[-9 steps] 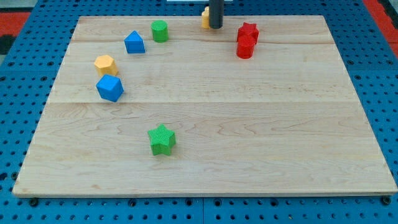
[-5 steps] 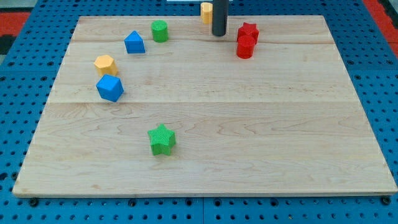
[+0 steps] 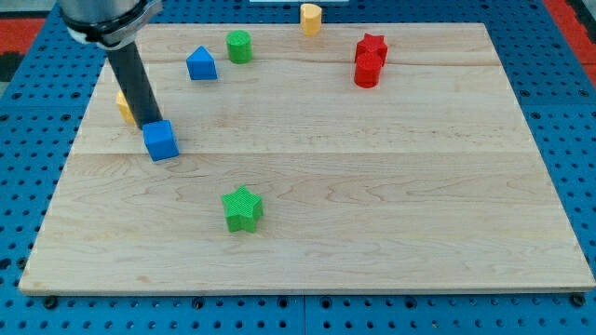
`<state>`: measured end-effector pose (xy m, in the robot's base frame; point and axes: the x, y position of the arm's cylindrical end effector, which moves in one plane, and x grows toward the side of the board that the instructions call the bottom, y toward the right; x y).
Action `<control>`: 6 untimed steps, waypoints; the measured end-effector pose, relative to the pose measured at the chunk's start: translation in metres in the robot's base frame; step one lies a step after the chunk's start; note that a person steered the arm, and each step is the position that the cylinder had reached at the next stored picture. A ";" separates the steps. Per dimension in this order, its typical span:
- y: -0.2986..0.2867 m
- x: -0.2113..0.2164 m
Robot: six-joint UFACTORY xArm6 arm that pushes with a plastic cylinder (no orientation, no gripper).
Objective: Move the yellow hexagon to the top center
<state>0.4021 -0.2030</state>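
My tip (image 3: 149, 124) sits at the view's left on the wooden worktop (image 3: 372, 205), just above the blue cube (image 3: 161, 140) and touching or nearly touching it; I carry no claw, only this dark rod, so there is nothing released or clenched to tell; the yellow hexagon (image 3: 122, 105) lies just left of the rod, mostly hidden behind it (only a sliver shows); a blue house-shaped block (image 3: 201, 63) and a green cylinder (image 3: 239, 46) sit further up; another yellow block (image 3: 310, 16) rests at the top centre edge; a red star (image 3: 371, 46) touches a red cylinder (image 3: 366, 71) at upper right; a green star (image 3: 243, 207) lies low, left of centre.
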 end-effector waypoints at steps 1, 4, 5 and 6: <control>-0.032 -0.037; -0.015 -0.141; -0.063 -0.144; -0.004 -0.172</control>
<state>0.2300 -0.2068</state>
